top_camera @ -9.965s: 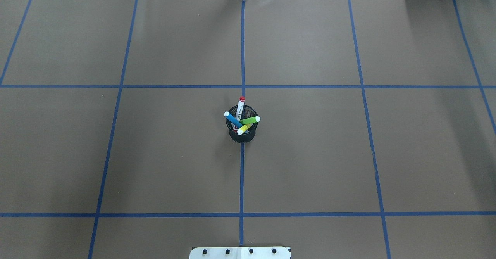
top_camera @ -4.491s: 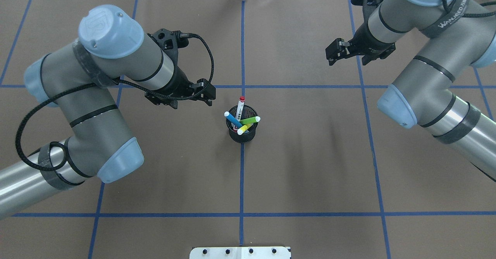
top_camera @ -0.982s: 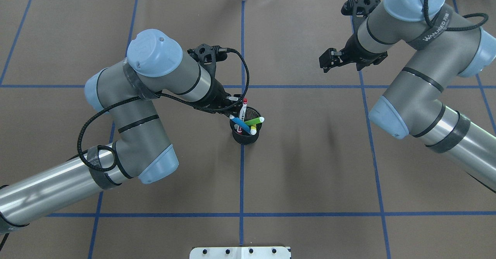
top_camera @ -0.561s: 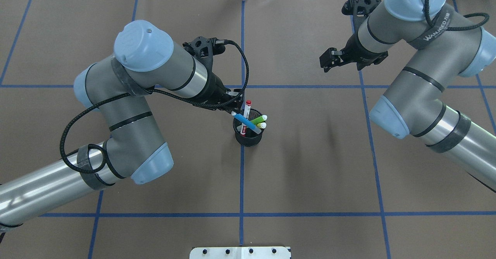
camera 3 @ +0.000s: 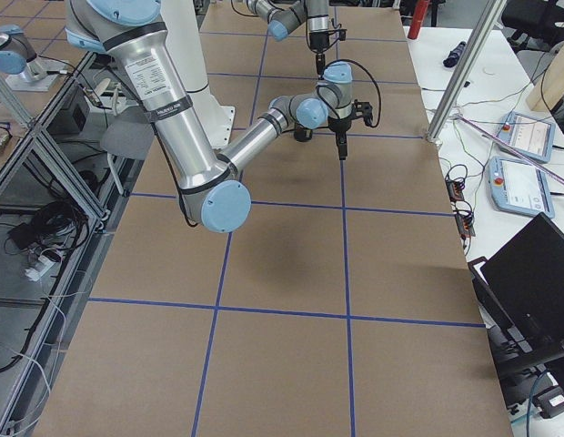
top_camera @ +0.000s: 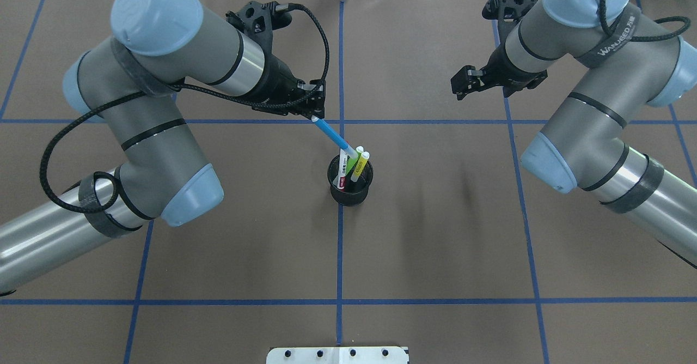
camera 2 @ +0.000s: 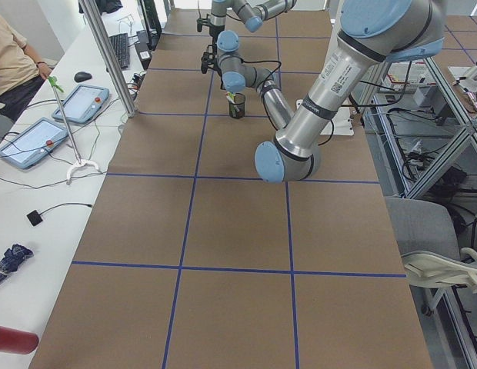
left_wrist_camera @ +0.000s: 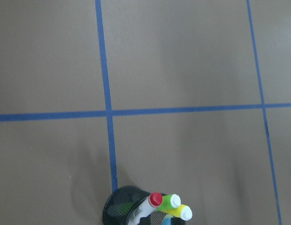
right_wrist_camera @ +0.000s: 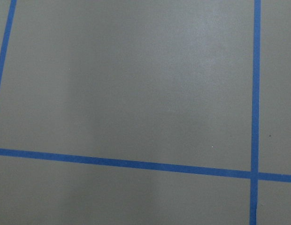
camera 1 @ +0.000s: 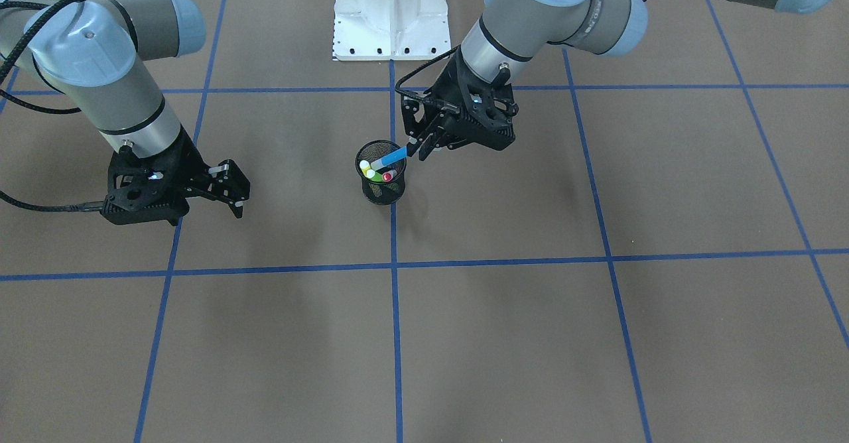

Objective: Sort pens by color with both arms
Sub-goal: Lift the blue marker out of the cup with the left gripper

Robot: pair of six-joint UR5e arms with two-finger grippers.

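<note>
Pinching the blue pen (top_camera: 331,134) by its top end, the left gripper (top_camera: 314,115) holds it slanting down toward the cup (top_camera: 348,198) (three other pens (top_camera: 358,166) stand inside); the right gripper (top_camera: 462,87), spread, hangs well apart.

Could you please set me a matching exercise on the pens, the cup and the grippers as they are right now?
Things:
1. blue pen
2. red-capped pen
3. right gripper
4. black mesh cup

States:
A. open, holding nothing
B. stands on a blue tape line
C. clamped in the left gripper
D. leans in the cup, ungripped

Pairs: 1-C, 2-D, 3-A, 4-B
</note>
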